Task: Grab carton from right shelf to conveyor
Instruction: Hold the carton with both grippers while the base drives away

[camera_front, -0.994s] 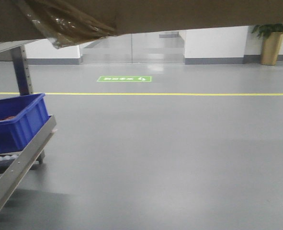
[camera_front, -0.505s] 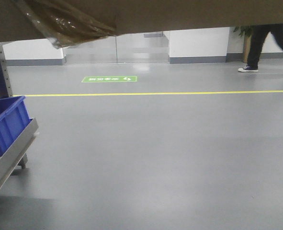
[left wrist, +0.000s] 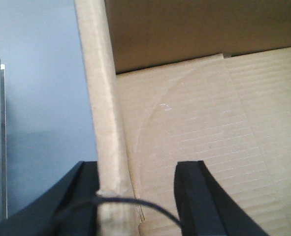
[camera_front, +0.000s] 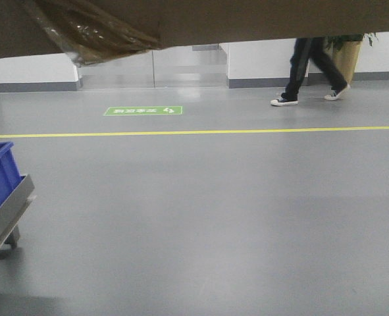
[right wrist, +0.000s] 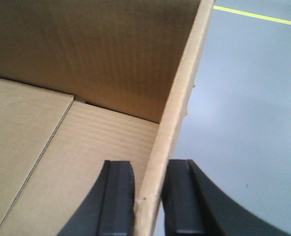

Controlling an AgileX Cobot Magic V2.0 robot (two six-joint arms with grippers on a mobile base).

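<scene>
The right gripper (right wrist: 149, 164) pinches the carton (right wrist: 86, 64) by its side wall, with one finger inside and one outside, both pressed to the cardboard. The left gripper (left wrist: 138, 167) straddles another wall with its jaws parted: the outer finger touches it and the inner finger stands apart. The carton's bare interior lies inward of each gripper, above the grey floor (camera_front: 214, 210).

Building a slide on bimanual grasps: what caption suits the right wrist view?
Right gripper pinches a side wall of the open carton, one finger inside, one outside, over grey floor.
</scene>
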